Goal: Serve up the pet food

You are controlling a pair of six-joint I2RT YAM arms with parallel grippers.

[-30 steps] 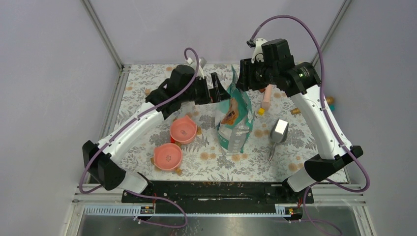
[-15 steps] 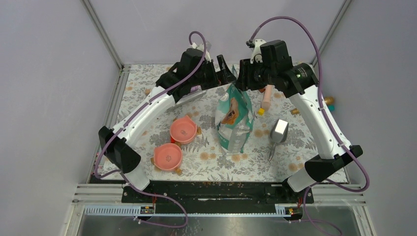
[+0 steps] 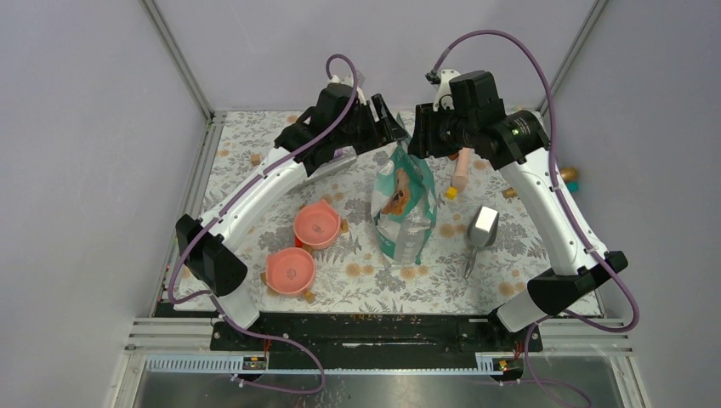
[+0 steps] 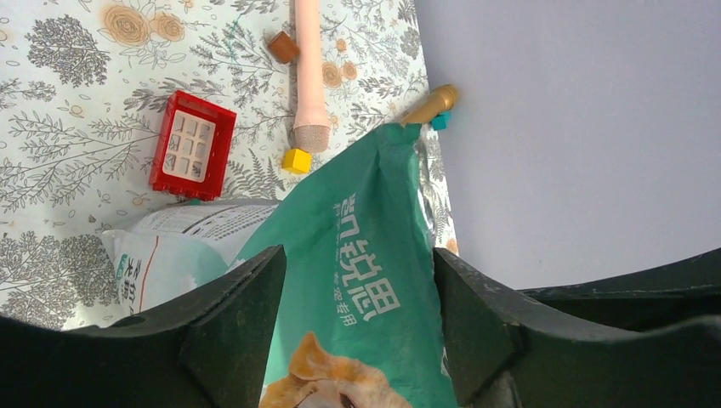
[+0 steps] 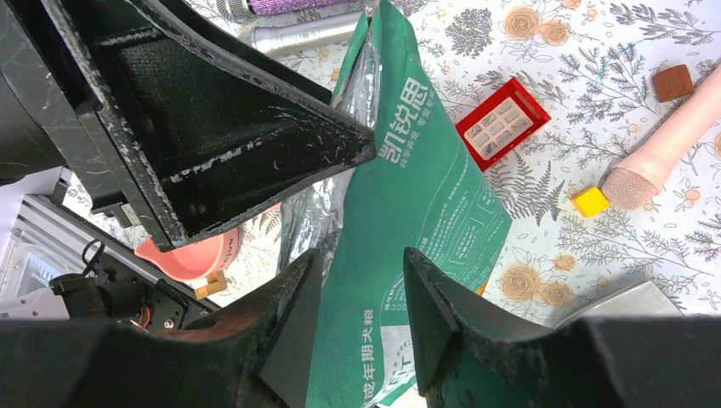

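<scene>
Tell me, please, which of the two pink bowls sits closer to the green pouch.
The far bowl, higher in the overhead view, just left of the pouch; the other bowl lies lower and further left.

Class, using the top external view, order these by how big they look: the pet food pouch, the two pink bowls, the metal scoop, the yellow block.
1. pet food pouch
2. far pink bowl and near pink bowl: they look alike, so not ranked against each other
3. metal scoop
4. yellow block
</scene>
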